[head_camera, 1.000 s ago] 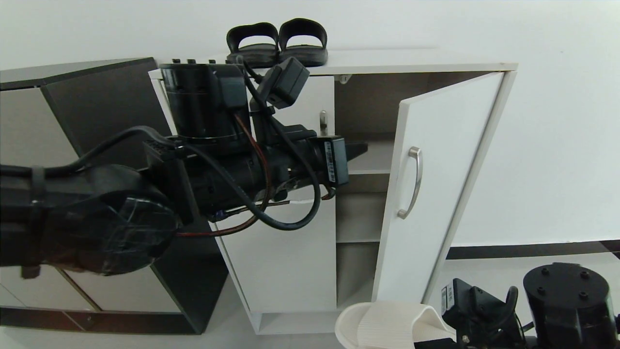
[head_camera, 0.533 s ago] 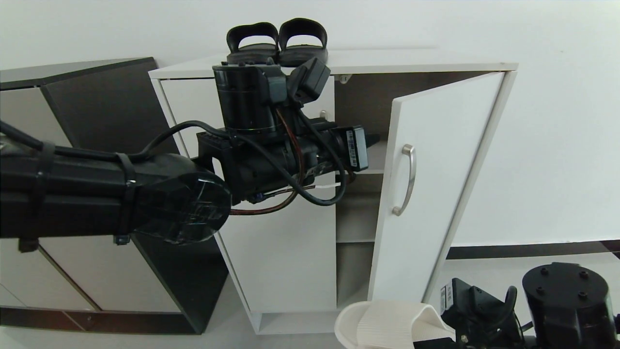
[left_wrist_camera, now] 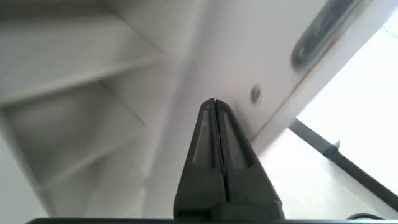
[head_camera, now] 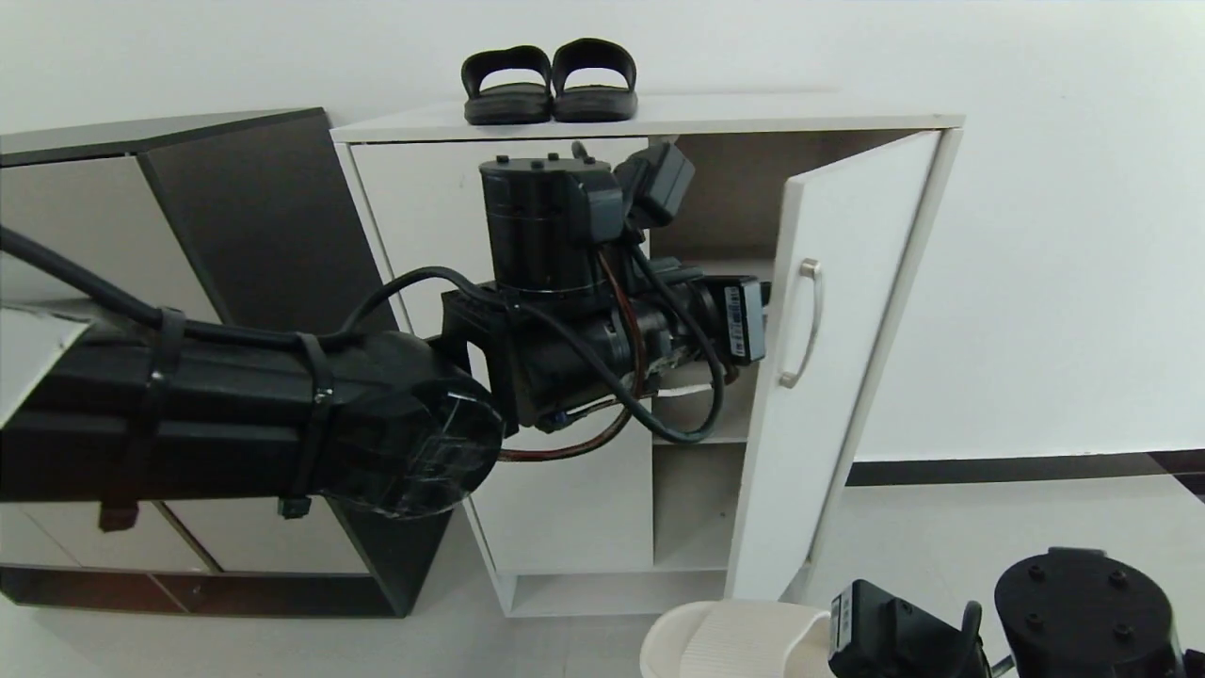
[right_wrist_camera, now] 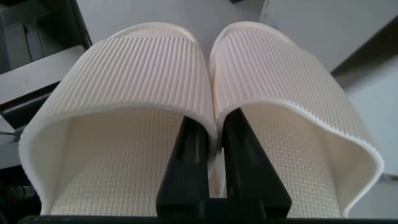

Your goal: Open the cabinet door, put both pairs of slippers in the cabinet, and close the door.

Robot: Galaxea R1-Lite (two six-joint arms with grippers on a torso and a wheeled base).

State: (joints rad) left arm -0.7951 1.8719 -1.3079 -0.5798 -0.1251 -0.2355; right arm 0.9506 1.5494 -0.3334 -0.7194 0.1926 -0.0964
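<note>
- Black fingers of the left gripper (left_wrist_camera: 214, 109) are pressed flat together with nothing between them. They point at the inner face of the white wooden cabinet (head_camera: 565, 508)'s open right door (head_camera: 847, 377), close to its free edge (contact cannot be judged).
- That arm's wrist sits in the cabinet opening at middle-shelf height, between the closed left door (head_camera: 424, 217) and the open one, whose curved metal handle (head_camera: 803, 325) faces outward.
- Low and in front of the cabinet, the right gripper (right_wrist_camera: 216, 134) pinches the two adjoining inner walls of a pair of cream ribbed rubber slippers (right_wrist_camera: 143, 74), side by side, toes away from the wrist; the pair hangs just before the open door's lower corner.
- A pair of black slide slippers (head_camera: 551, 80) rests on the cabinet top.
- A dark grey cabinet (head_camera: 254, 207) stands just beside the white one, on the robot's left.
</note>
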